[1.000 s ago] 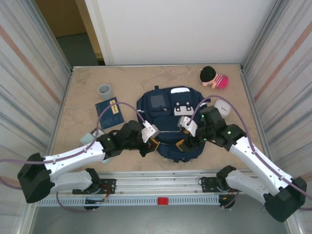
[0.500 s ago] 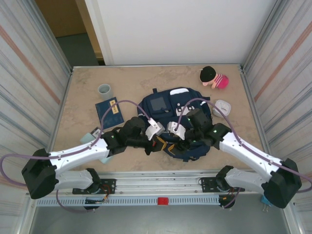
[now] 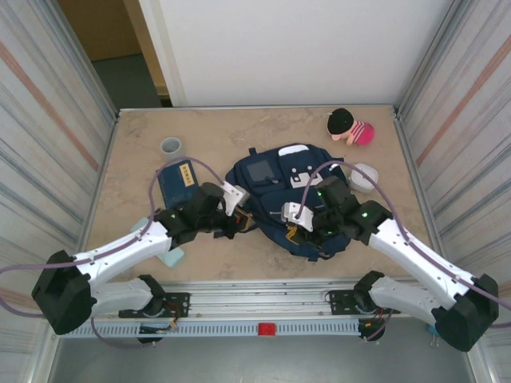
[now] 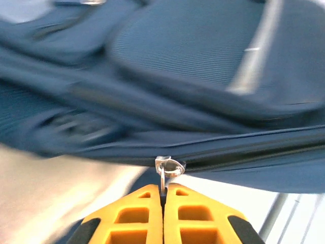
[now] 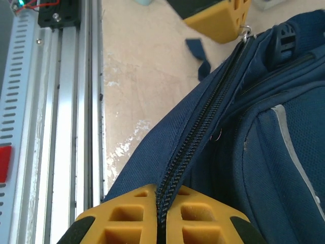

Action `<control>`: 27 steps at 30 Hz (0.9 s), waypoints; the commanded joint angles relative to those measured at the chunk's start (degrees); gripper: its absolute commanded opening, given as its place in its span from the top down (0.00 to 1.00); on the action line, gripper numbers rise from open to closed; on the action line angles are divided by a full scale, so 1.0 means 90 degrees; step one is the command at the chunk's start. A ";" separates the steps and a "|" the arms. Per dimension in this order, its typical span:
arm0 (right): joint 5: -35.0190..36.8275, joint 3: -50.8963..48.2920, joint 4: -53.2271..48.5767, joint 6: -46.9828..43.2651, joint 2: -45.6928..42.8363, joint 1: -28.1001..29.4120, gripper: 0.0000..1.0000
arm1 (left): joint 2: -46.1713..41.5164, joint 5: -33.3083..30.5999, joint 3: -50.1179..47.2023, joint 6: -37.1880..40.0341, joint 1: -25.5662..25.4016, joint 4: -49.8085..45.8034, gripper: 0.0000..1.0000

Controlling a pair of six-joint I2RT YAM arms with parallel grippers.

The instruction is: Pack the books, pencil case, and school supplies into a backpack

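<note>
Top view: the backpack (image 3: pixel 275 195) lay central on the desk (image 3: pixel 239 132), the book (image 3: pixel 177 182) near its left. Left wrist: the left claw (image 4: pixel 163 192) was clamped on the zipper pull (image 4: pixel 169 166). Right wrist: the right claw (image 5: pixel 161 198) was clamped on the backpack's zipper edge.

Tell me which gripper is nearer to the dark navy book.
Left. The left gripper pinches the backpack's zipper pull at its left edge, close to the book; the right gripper clamps the zipper seam farther to the right.
</note>
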 commanded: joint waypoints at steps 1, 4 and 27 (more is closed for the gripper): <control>-0.0246 0.0489 -0.0747 -0.0410 -0.0430 -0.0138 1.00 | 0.0055 -0.0856 -0.0216 -0.0093 0.0721 -0.0239 1.00; -0.0479 0.0724 -0.0890 -0.0511 -0.0515 -0.0304 1.00 | 0.0510 -0.1130 -0.0115 -0.0190 0.1346 -0.0210 1.00; -0.0415 0.1367 0.0717 -0.2004 0.2462 0.0203 1.00 | -0.1077 -0.2010 0.0395 -0.2083 0.1175 -0.0904 0.21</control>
